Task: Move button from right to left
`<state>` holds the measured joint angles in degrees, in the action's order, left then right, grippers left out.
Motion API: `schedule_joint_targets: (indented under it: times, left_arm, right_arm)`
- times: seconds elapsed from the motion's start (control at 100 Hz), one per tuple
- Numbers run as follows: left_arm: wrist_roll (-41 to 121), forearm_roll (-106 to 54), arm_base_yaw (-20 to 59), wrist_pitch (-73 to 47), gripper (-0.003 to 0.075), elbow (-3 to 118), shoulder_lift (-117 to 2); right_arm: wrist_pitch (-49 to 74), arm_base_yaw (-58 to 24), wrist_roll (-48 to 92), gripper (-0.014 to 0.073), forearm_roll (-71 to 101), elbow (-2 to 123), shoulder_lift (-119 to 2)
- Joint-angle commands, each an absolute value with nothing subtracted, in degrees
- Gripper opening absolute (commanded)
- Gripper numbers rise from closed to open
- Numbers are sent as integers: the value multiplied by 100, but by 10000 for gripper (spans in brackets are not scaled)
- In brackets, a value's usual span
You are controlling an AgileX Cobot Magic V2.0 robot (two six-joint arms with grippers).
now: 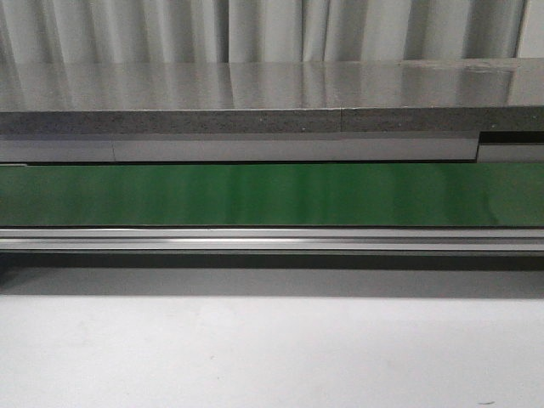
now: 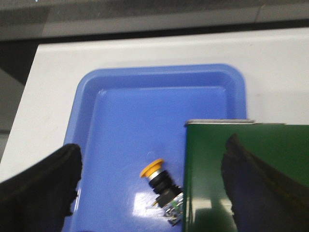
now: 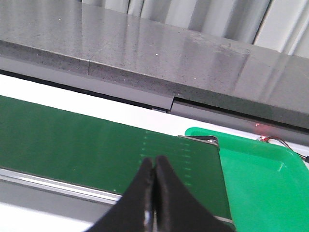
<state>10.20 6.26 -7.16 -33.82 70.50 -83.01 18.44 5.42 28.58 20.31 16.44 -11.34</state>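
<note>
Left wrist view is showing the left gripper (image 2: 149, 193) spreading wide, empty, straddling the button (image 2: 161, 186), which is lying on its side in the blue tray (image 2: 87, 96), orange cap pointing away, body touching the green belt (image 2: 241, 164) edge. Further off, the right gripper (image 3: 153, 193) is hovering pinched together over that belt, beside a green tray (image 3: 256, 174).

No text, label, brand or number can be read in any view. The surfaces in sight bear no legible markings.
</note>
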Motion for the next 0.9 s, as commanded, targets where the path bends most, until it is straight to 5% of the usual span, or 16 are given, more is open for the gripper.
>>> schedule_joint_targets:
  times: [0.0, 0.51, 0.89]
  left_arm:
    - [1015, 547, -421, -3066, 561, 7103, -7718]
    - [946, -335, 813, -1685, 561, 4488, -5114]
    - [946, -429, 909, -1369, 552, 2747, -2880]
  right_arm:
    - [1420, 517, 2903, -68, 2089, 1798, -1182]
    - [1420, 517, 2903, -68, 2089, 1798, -1182]
    - [1420, 517, 2903, -68, 2089, 1798, -1182]
